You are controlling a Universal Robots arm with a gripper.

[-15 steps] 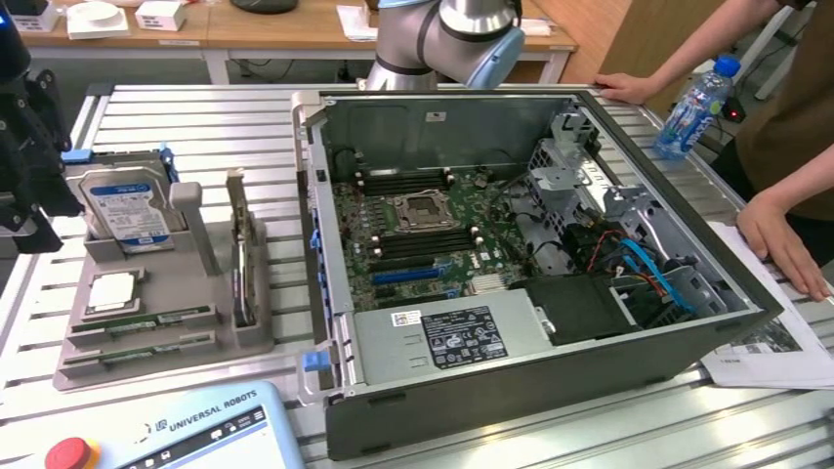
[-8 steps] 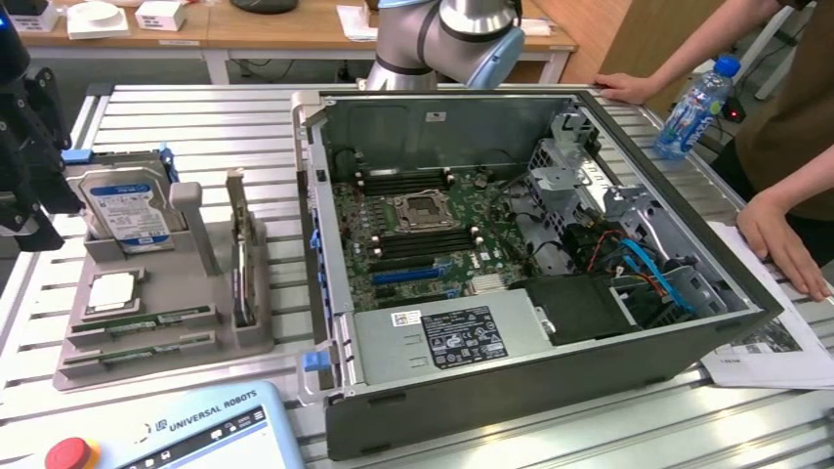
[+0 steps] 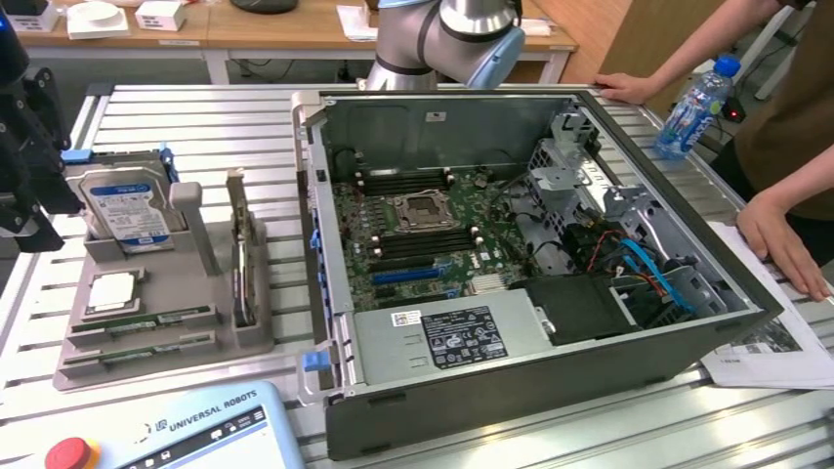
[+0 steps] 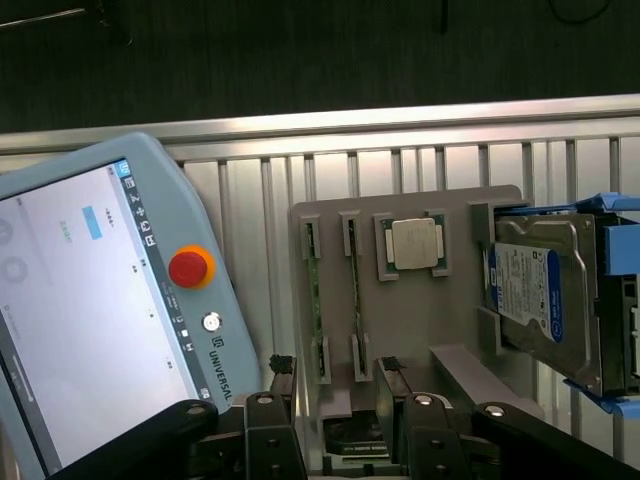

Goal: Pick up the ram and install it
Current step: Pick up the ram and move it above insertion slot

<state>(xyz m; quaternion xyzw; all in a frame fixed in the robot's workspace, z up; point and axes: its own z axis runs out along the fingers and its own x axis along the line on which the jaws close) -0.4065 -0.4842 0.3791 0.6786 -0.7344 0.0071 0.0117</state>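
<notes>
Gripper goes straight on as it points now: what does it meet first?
Probably the gray parts tray, at the end by the ram sticks; the open gripper hangs above it, though depth is hard to judge.

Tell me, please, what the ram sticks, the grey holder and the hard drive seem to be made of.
The ram sticks: green circuit board, probably fibreglass laminate, matte, carrying dark chips.
The grey holder: likely plastic; even dull grey with shaped slots.
The hard drive: apparently a metal casing, with a silvery sheen, under a blue-white printed label.
</notes>
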